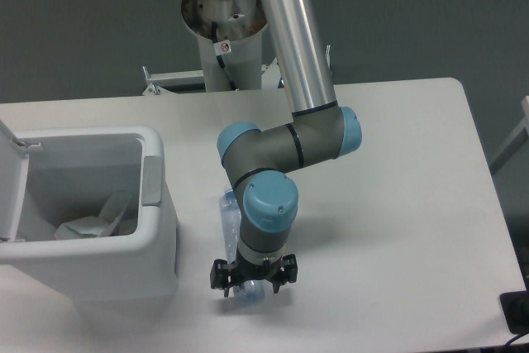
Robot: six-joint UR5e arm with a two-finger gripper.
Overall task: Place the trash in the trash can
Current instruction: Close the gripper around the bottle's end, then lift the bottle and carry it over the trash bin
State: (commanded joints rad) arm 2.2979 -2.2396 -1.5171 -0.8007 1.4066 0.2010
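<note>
The clear plastic water bottle [227, 207] lies on the table right of the trash can, mostly hidden under the arm's wrist; its lower end shows between the fingers. My gripper [251, 285] points straight down over that lower end, its jaws spread wide on either side of the bottle. The fingertips are visible below the wrist. The white trash can [157, 229] stands at the left with its lid [10, 183] swung open. The crumpled white wrapper [92, 222] lies inside the can.
The arm's base column [227, 47] stands at the back edge of the table. The can's grey latch tab [153, 179] faces the arm. A dark object [517, 312] sits at the table's right front corner.
</note>
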